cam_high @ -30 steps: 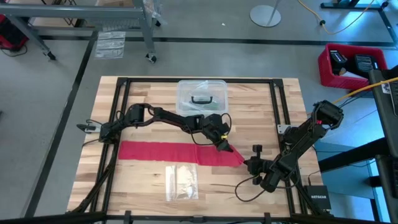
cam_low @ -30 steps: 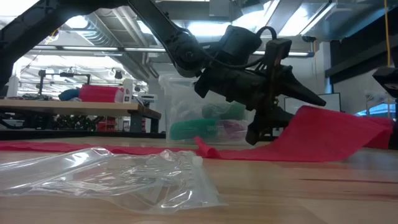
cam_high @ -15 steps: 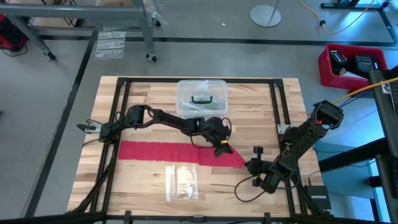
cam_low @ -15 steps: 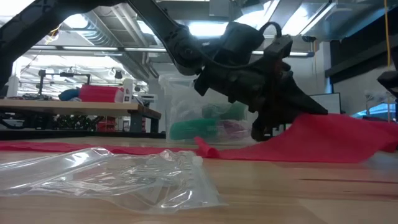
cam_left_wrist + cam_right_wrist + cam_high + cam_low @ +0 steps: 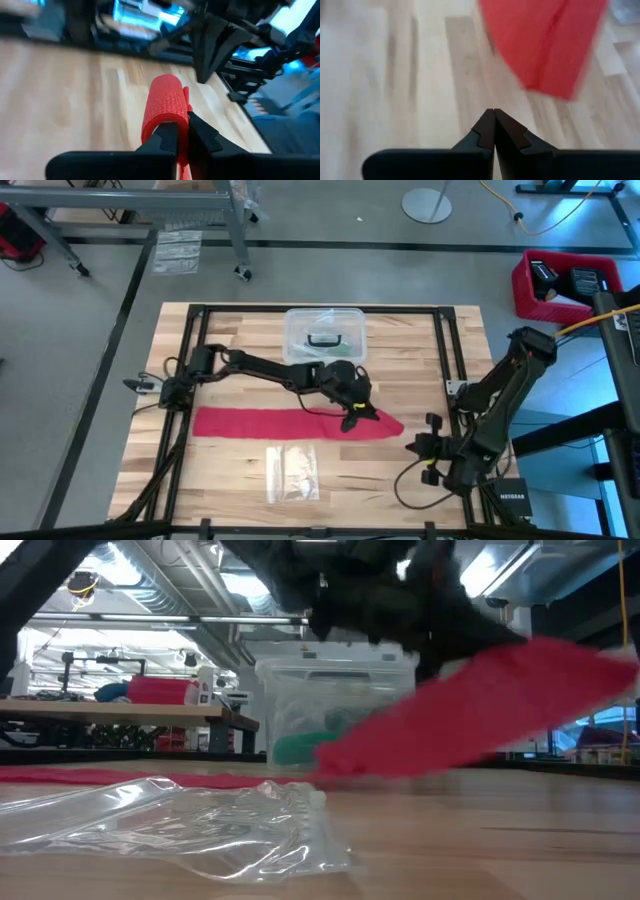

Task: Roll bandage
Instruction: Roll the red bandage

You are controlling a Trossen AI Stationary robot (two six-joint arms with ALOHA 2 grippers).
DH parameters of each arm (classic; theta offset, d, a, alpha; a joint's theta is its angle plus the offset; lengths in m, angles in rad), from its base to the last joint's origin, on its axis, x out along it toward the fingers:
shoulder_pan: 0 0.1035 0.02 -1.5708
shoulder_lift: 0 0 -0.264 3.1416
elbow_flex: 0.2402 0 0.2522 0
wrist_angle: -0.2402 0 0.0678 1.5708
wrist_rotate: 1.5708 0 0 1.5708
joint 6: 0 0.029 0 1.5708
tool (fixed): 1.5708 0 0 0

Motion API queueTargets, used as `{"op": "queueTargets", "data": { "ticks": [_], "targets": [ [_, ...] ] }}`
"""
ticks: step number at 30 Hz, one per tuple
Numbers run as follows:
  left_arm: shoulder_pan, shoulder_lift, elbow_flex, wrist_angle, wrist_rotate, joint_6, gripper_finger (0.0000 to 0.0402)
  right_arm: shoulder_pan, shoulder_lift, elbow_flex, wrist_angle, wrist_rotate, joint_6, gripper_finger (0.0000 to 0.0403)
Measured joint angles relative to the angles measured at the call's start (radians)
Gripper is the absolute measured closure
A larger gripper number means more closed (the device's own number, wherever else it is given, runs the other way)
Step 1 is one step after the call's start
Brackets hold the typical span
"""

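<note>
Bandage (image 5: 290,423) looks soft, light and floppy to us, best pinched at its end just below the clear box (image 5: 323,332), where our left gripper (image 5: 356,412) is clamped on it, the right gripper (image 5: 428,450) closed and empty.

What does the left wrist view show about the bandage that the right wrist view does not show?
Only the left wrist view shows the left gripper shut on the bandage, with the fabric curled into a roll just past the fingers. Only the right wrist view shows a loose flat end of the bandage lying apart from the right gripper, which is shut on nothing. Both views show the red fabric over the wooden table.
</note>
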Motion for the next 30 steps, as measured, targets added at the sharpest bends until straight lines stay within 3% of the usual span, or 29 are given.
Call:
{"op": "queueTargets", "data": {
  "ticks": [3,7,10,14,19,24,30],
  "targets": [
    [-0.006,-0.07,0.0,-0.088,-0.037,0.162,0.0392,0.015,-0.058,0.005,0.0,0.025,0.019,0.0393],
    [-0.018,-0.18,0.0,-0.183,-0.175,0.331,0.0384,0.016,-0.121,0.005,0.012,0.091,0.021,0.0393],
    [-0.021,-0.271,0.0,-0.216,-0.271,0.412,0.0388,-0.007,-0.157,0.005,-0.002,0.178,0.02,0.0393],
    [-0.017,-0.356,0.0,-0.252,-0.321,0.44,0.0392,-0.071,-0.228,0.004,-0.031,0.252,-0.045,0.0372],
    [-0.005,-0.436,0.0,-0.285,-0.367,0.488,0.0387,-0.176,-0.377,0.004,-0.028,0.311,-0.241,0.0297],
    [0.018,-0.472,-0.001,-0.28,-0.409,0.519,0.0386,-0.288,-0.547,0.068,-0.012,0.369,-0.547,0.0225],
    [0.044,-0.499,0.002,-0.195,-0.412,0.539,0.0386,-0.418,-0.656,0.139,0.231,0.367,-1.037,0.019]
  ]
}}
